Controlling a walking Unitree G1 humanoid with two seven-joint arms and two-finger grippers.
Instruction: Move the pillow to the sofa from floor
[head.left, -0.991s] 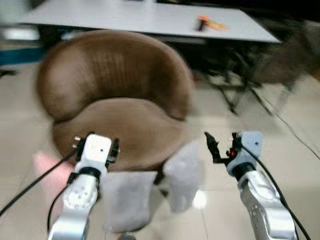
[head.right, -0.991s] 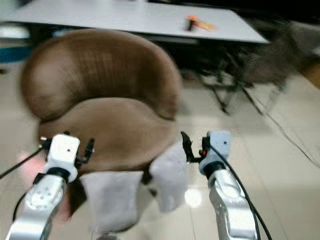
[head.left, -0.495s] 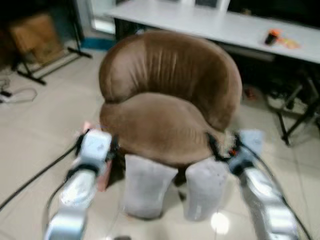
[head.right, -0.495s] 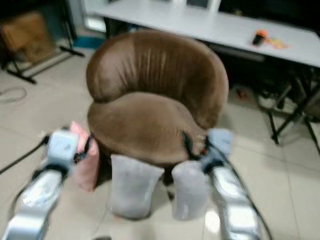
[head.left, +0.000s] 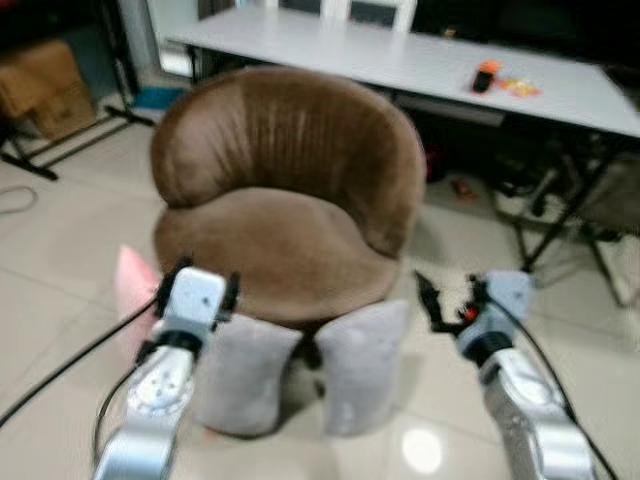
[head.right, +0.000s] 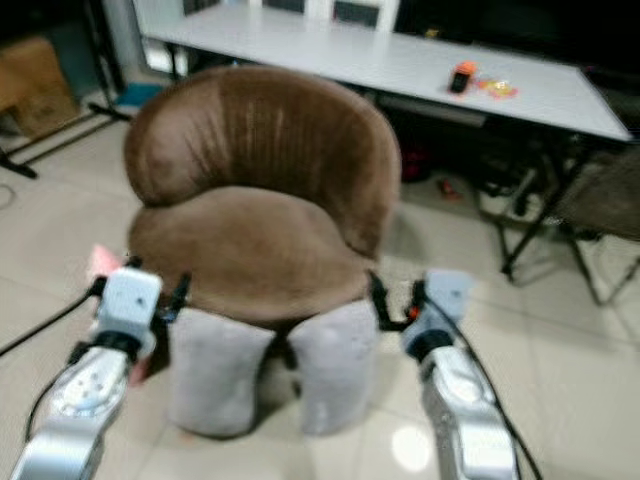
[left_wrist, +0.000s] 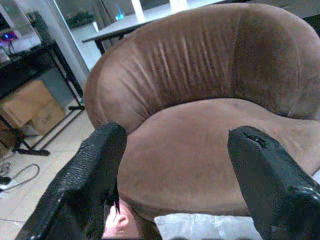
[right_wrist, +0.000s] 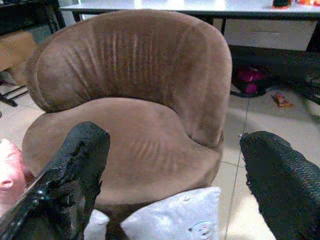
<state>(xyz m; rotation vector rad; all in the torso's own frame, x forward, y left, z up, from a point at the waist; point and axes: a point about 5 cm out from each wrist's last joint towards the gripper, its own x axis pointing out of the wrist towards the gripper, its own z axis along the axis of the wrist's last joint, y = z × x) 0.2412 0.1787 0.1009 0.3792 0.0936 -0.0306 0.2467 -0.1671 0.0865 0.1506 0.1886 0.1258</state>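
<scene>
Brown velvet sofa (head.left: 290, 200) stands ahead. Two grey pillows (head.left: 245, 375) lean on the floor against its front. Left gripper (left_wrist: 172, 165) and right gripper (right_wrist: 170, 170) hover nearby, fingers apart, empty.

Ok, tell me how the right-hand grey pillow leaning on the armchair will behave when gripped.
The right grey pillow looks plump and soft, so it will likely dent and sag between the fingers. It probably weighs little for its bulk. It stands on edge against the brown armchair, so a push may topple it onto the tiled floor.
</scene>
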